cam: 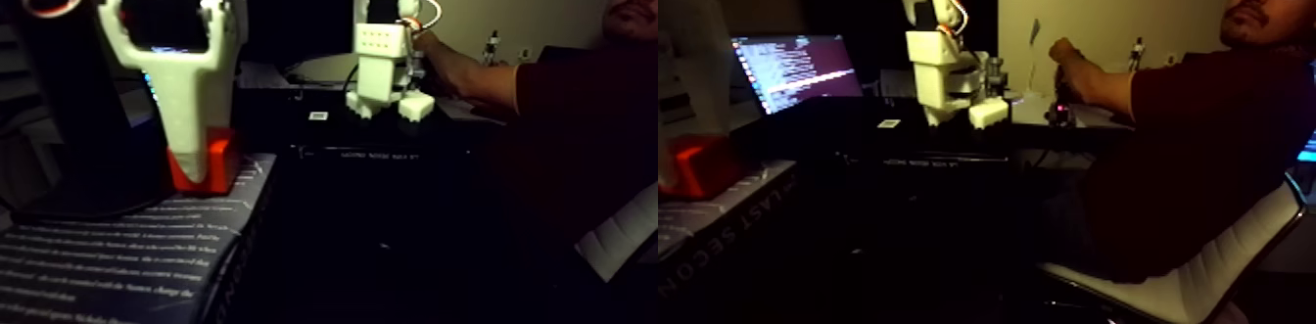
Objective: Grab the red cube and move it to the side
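Risk here comes mostly from the edge. In the left half of the fixed view the red cube [204, 162] sits on a dark printed book [117, 259] lying flat, close to the book's far right corner, where the cover drops off into shadow. The white hand [196, 137] reaches down over it from above, one long pale finger [186, 93] ending over the cube's near side. The second finger is not clearly separable in this dim picture, so I cannot tell how wide the hand stands or whether it truly has hold of the cube; it is at least touching or just in front of it. In the right half of the same view the cube appears again at the left border, once more near the book's corner.

If the grip is only partial, a sideways move could push the cube off that corner into the dark gap beside the book. A tilted pinch might also roll the cube out of the fingers. Behind, a second white arm [387, 64] stands on the worktop [392, 142], with a seated person's hand [431, 54] beyond it and a lit laptop [793, 73] nearby; low light makes judging contact hard.
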